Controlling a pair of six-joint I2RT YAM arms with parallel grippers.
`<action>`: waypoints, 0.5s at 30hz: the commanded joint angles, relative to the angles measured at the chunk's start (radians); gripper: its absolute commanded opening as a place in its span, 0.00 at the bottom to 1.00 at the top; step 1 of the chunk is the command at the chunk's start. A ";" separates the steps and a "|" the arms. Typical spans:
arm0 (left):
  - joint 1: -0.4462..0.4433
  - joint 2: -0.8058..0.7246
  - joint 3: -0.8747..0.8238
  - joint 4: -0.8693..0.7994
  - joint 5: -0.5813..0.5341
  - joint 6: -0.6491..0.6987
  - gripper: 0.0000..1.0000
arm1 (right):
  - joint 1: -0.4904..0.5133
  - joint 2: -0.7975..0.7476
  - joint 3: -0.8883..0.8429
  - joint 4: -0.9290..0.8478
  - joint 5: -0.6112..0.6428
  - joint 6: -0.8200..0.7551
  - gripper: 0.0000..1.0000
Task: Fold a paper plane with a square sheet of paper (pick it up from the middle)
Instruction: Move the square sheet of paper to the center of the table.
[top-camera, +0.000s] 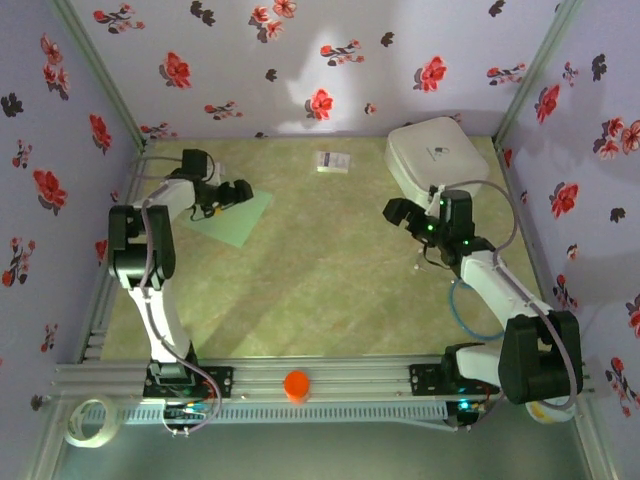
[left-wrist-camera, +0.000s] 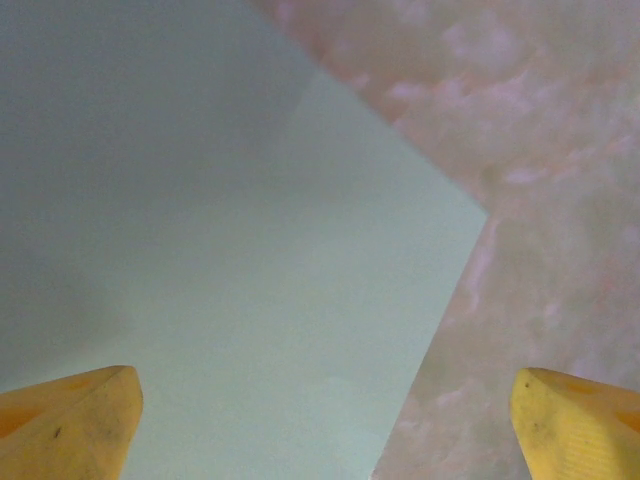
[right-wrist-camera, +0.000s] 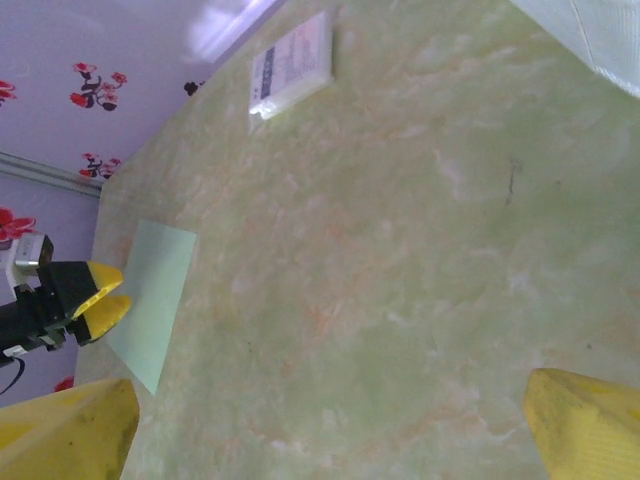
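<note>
The square sheet of paper lies flat near the worktop's far-left corner. The left hand is spread wide over it, grasping nothing. The right hand gapes empty beside the white rounded box. A small printed card sits by the far edge.

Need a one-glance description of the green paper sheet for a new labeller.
Start at the marbled table and go to its far left part, beneath the tip of the left arm. The sheet of paper lies flat there: plain pale mint green, unlike the small white printed card and bulky white box.
</note>
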 joint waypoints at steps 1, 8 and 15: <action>-0.017 0.013 -0.017 -0.052 0.009 -0.054 0.95 | 0.011 -0.027 -0.045 -0.003 -0.018 0.042 0.99; -0.092 -0.084 -0.185 0.023 -0.097 -0.184 0.94 | 0.034 -0.099 -0.115 -0.029 -0.008 0.078 0.99; -0.229 -0.248 -0.468 0.227 -0.173 -0.440 0.93 | 0.051 -0.231 -0.164 -0.093 0.012 0.118 0.99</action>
